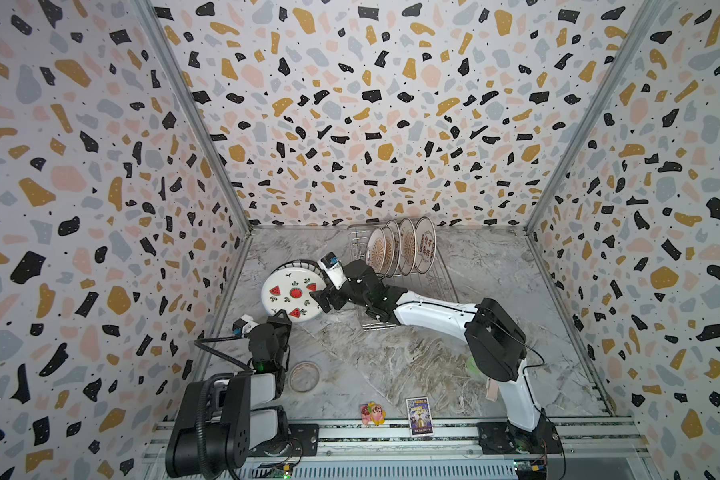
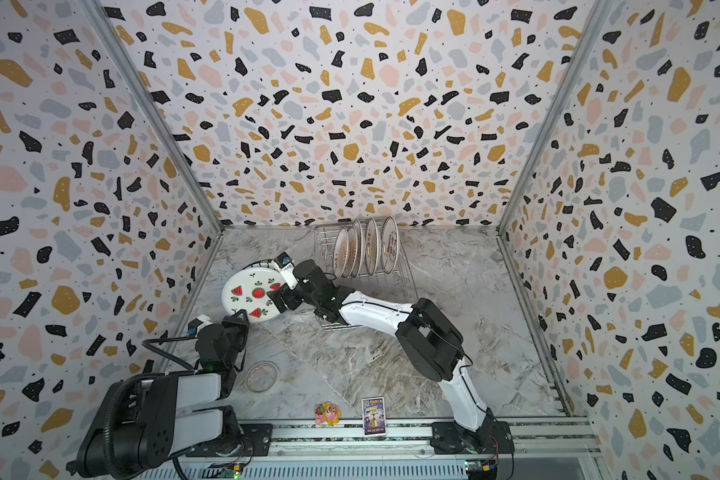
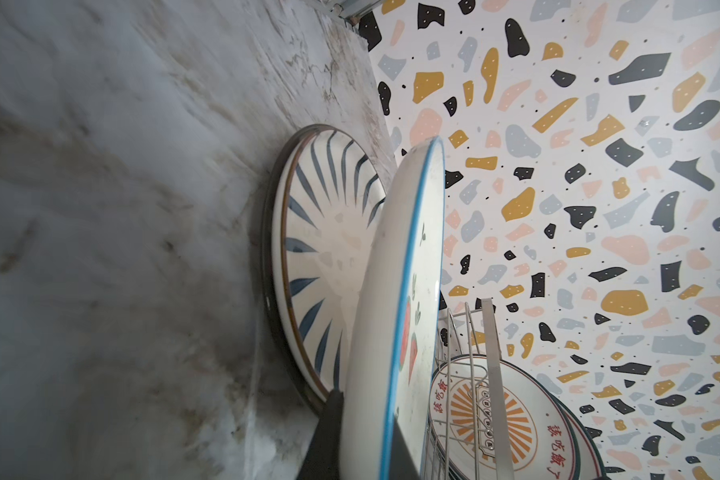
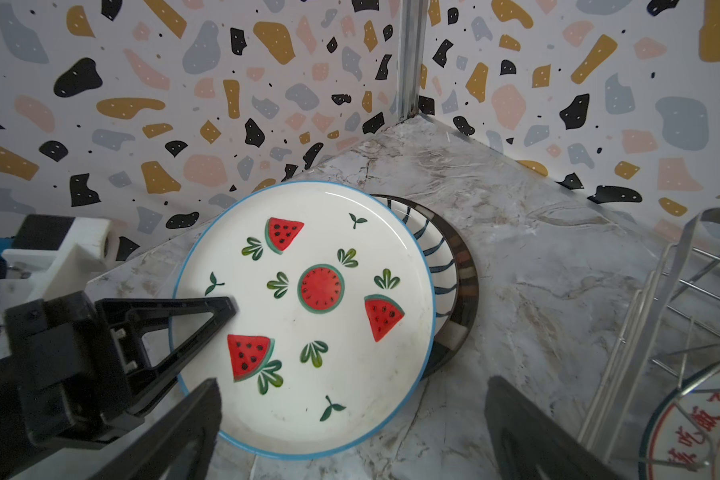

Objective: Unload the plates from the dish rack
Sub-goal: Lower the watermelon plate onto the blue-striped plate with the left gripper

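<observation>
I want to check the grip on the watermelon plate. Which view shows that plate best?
The right wrist view: the watermelon plate shows nearly its whole face, with the left gripper clamped on its rim. Both top views show it small. The left wrist view shows it edge-on.

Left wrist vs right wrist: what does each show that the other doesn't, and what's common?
Left wrist only: the melon plate's underside, edge-on; most of the striped plate's face; the racked plate's orange sunburst. Right wrist only: the melon plate's whole face; the right claw, open. Both: the left claw shut on the melon plate's rim, the striped plate beneath, the rack, the racked plate's red characters, the table.
</observation>
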